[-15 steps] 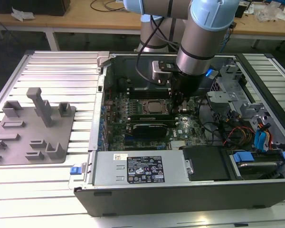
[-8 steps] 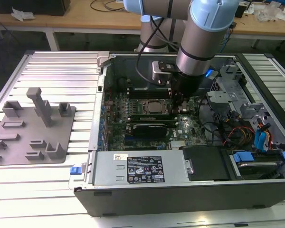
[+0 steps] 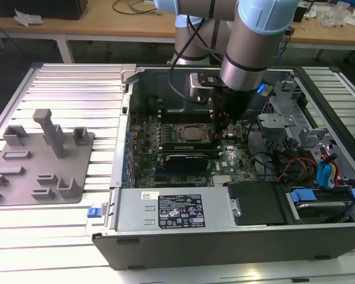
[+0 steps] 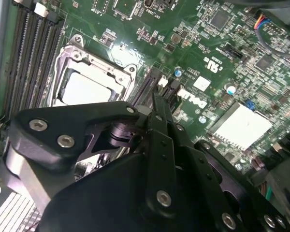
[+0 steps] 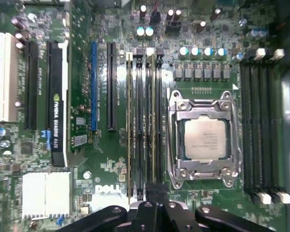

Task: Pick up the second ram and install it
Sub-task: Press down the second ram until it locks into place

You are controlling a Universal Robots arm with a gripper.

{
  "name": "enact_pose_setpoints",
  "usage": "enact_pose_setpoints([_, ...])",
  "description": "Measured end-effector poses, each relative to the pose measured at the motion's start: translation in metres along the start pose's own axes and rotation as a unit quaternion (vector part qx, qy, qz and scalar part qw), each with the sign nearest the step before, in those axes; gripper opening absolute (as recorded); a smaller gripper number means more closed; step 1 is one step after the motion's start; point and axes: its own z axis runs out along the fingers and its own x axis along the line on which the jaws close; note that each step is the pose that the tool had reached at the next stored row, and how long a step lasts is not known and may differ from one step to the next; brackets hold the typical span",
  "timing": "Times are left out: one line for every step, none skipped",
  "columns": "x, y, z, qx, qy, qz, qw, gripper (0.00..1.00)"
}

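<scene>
The second ram (image 5: 153, 121) stands edge-up in a slot beside the processor socket, a thin green strip in the first wrist view. A similar stick (image 5: 130, 121) sits two slots away. My gripper (image 5: 152, 187) is down inside the open computer case (image 3: 125, 118), over one end of the second ram, with its fingers together. Whether the tips touch the stick I cannot tell. In the second wrist view the gripper (image 4: 157, 96) narrows to a point above the dark slots. In the exterior view the gripper (image 3: 223, 131) hangs just to the right of the processor (image 3: 192, 133).
A grey fixture plate (image 3: 41, 160) with upright blocks lies at the exterior view's left. The power supply (image 3: 177, 210) lines the case's near side. Cables and drive bays (image 3: 302, 165) crowd the exterior view's right. More dark slots (image 5: 261, 130) run past the processor (image 5: 204, 138).
</scene>
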Motion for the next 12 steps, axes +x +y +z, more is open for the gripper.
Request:
enact_pose_setpoints([-0.0001, 0.0001, -0.0014, 0.0, -0.0001, 0.0, 1.0, 0.08])
enact_pose_setpoints([-0.0001, 0.0001, -0.002, 0.0, 0.0, 0.0, 1.0, 0.08])
enact_pose_setpoints([-0.0001, 0.0001, -0.0022, 0.0, 0.0, 0.0, 1.0, 0.08])
enact_pose_setpoints([-0.0001, 0.0001, -0.0025, 0.0, 0.0, 0.0, 1.0, 0.08])
enact_pose_setpoints([-0.0001, 0.0013, -0.0025, 0.0, 0.0, 0.0, 1.0, 0.08])
enact_pose_setpoints([0.0, 0.0036, -0.0024, 0.0, 0.0001, 0.0, 1.0, 0.08])
enact_pose_setpoints([0.0, 0.0053, -0.0021, 0.0, 0.0, 0.0, 1.0, 0.08])
enact_pose_setpoints([0.0, 0.0088, -0.0019, 0.0, 0.0001, 0.0, 1.0, 0.08])
enact_pose_setpoints([0.0001, 0.0131, -0.0016, 0.0, 0.0, 0.0, 1.0, 0.08])
enact_pose_setpoints([0.0001, 0.0149, -0.0015, 0.0, 0.0, 0.0, 1.0, 0.08])
enact_pose_setpoints([0.0001, 0.0169, -0.0014, 0.0, 0.0, 0.0, 1.0, 0.08])
enact_pose_setpoints([0.0002, 0.0197, -0.0012, 0.0, 0.0, 0.0, 1.0, 0.08])
